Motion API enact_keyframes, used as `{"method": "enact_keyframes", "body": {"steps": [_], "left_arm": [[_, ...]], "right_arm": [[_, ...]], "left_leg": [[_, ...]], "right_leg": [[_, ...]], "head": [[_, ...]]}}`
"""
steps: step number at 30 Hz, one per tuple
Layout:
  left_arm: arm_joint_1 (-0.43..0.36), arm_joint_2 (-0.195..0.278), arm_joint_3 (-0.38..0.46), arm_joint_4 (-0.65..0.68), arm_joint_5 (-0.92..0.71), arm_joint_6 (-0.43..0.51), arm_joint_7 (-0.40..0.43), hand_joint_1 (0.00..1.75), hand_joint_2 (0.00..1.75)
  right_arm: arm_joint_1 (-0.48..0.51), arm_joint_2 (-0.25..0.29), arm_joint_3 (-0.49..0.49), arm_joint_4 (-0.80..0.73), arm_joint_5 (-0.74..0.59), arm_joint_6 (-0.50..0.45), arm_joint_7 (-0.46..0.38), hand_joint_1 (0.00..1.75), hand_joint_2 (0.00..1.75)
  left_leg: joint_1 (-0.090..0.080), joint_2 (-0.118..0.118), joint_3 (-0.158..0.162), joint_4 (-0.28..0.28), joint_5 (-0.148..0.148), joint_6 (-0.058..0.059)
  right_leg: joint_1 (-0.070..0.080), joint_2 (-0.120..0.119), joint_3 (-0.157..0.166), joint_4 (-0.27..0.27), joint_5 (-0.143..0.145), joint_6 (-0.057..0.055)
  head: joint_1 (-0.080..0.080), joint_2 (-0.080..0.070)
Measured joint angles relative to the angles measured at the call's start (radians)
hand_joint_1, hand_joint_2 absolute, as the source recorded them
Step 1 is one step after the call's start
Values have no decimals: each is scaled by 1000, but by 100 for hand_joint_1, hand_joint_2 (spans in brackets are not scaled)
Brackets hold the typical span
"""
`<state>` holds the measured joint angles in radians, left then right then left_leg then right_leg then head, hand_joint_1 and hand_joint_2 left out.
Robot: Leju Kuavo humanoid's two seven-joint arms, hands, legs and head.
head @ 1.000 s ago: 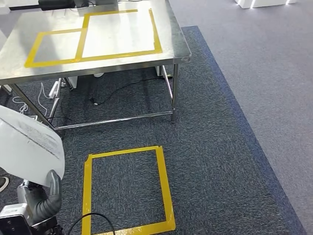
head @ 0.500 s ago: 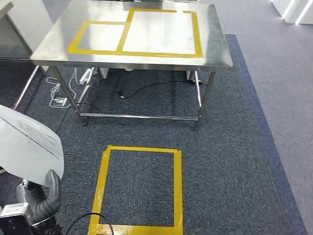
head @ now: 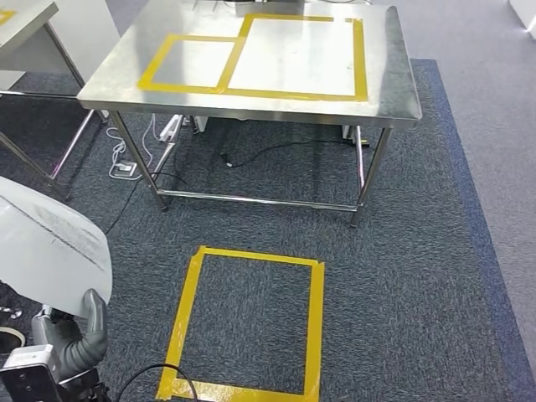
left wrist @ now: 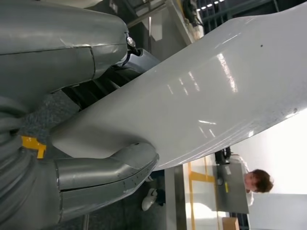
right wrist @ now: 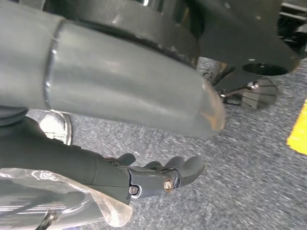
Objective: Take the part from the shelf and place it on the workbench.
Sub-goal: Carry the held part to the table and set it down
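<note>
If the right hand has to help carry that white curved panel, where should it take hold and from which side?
Probably the free long edge of the white curved panel, opposite the left hand, which grips its lower edge with the thumb on one face. It is thin and bowed, so pinch across its thickness, coming in from the robot's right.

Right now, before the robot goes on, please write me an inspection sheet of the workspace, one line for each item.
Surface: steel workbench ahead, bare, with two adjoining yellow tape rectangles.
Job's things: white curved part, held low beside the robot; not yet on the workbench.
Clutter: nothing seen on the workbench.
Hands: left hand grips the part, thumb under its edge. Right hand holds nothing, fingers apart, hanging over the carpet.
Cables: black cable and white power strip on the floor under the workbench; black cable loop near the robot.
Surroundings: dark blue carpet with a yellow tape square; a second table; a person in the distance.
</note>
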<state>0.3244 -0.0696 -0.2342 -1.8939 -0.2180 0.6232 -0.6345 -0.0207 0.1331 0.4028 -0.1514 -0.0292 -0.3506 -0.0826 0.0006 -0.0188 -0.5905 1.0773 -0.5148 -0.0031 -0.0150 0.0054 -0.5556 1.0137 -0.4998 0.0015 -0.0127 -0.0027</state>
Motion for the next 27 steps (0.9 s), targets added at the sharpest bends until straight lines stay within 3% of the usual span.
{"method": "enact_keyframes", "body": {"steps": [3, 4, 5, 7, 9, 10, 14, 16, 18, 19, 20, 21, 23, 24, 25, 27], "left_arm": [[1, 2, 0, 0, 0, 1, 0, 175, 175], [2, 2, 0, 1, 0, 1, 0, 175, 175], [2, 3, 0, 1, 0, 2, 0, 175, 175], [3, 4, 0, 1, 0, 3, 0, 175, 175], [2, 4, 0, 2, 0, 3, 0, 175, 175], [2, 4, 0, 2, 0, 4, 0, 175, 175], [4, 5, 0, 2, 0, 5, 1, 175, 175], [4, 4, -1, 2, 0, 5, 1, 175, 175], [3, 4, -1, 2, 0, 5, 1, 175, 175], [4, 4, -1, 2, 0, 5, 1, 175, 175], [4, 4, -1, 2, 0, 6, 1, 175, 175], [5, 4, -1, 2, 0, 7, 1, 175, 175], [5, 4, -1, 2, 0, 10, 1, 175, 175], [5, 4, -1, 2, 0, 12, 1, 175, 175], [4, 4, -1, 2, 0, 13, 1, 175, 175], [3, 4, -1, 2, 1, 14, 1, 175, 175]], "right_arm": [[1, 0, 0, 0, 0, 1, 0, 0, 0], [2, 0, 0, 0, 0, 1, 1, 0, 0], [2, 0, 0, 0, -1, 0, 1, 0, 0], [2, 0, 0, 0, 0, 0, 2, 0, 0], [1, 0, 0, 0, 0, 0, 2, 0, 0], [1, 0, 0, 0, 0, 0, 2, 0, 0], [-2, 0, 0, 0, -1, 1, 2, 0, 0], [-5, 0, 0, 0, -1, 1, 2, 0, 0], [-4, 0, 0, 0, -1, 1, 2, 0, 0], [-3, 0, 0, 0, -1, 1, 3, 0, 0], [-1, 0, 0, 0, 0, 1, 3, 0, 0], [1, 0, 0, 0, 0, 1, 4, 0, 0], [2, 0, 0, 1, 0, 1, 6, 0, 0], [1, -1, 0, 1, 0, 0, 6, 0, 0], [1, -1, 0, 1, 0, 0, 7, 0, 0], [0, -1, 0, 1, 0, 0, 9, 0, 0]], "left_leg": [[4, 6, -93, 191, -79, -10], [4, 6, -113, 228, -82, -10], [4, 6, -117, 228, -66, -9], [4, 8, -71, 119, 11, -2], [0, 13, -15, -2, 54, 7], [-2, 15, -1, -32, 55, 10], [-1, 12, 15, -58, 43, 27], [3, 12, 24, -66, 42, 36], [2, 12, 28, -66, 35, 43], [2, 10, 32, -66, 30, 44], [1, 9, 39, -65, 25, 44], [1, 7, 48, -65, 18, 43], [0, 5, 70, -65, 0, 39], [-2, 5, 77, -64, -8, 34], [-3, 5, 81, -64, -15, 30], [-3, 4, 84, -66, -23, 21]], "right_leg": [[1, -8, 5, 0, -7, -10], [1, -10, 8, 0, -9, -10], [1, -11, 12, 0, -12, -10], [2, -11, 24, 0, -19, -6], [5, -11, 30, 1, -28, 2], [6, -12, 28, 0, -31, 7], [6, -16, 28, 4, -47, 31], [5, -12, -14, 87, -88, 39], [4, -9, -100, 226, -140, 44], [4, -9, -135, 273, -146, 46], [4, -9, -152, 283, -129, 46], [5, -9, -148, 251, -91, 44], [6, -7, -95, 116, -2, 38], [7, -6, -67, 58, 22, 33], [9, -5, -48, 24, 30, 28], [12, -5, -36, 11, 20, 17]], "head": [[-4, 0], [-4, 0], [-4, 0], [-5, 0], [-5, 0], [-5, 0], [-4, 0], [0, 0], [4, 0], [4, 0], [5, 0], [5, 0], [5, 0], [5, 0], [4, 0], [3, 0]]}}
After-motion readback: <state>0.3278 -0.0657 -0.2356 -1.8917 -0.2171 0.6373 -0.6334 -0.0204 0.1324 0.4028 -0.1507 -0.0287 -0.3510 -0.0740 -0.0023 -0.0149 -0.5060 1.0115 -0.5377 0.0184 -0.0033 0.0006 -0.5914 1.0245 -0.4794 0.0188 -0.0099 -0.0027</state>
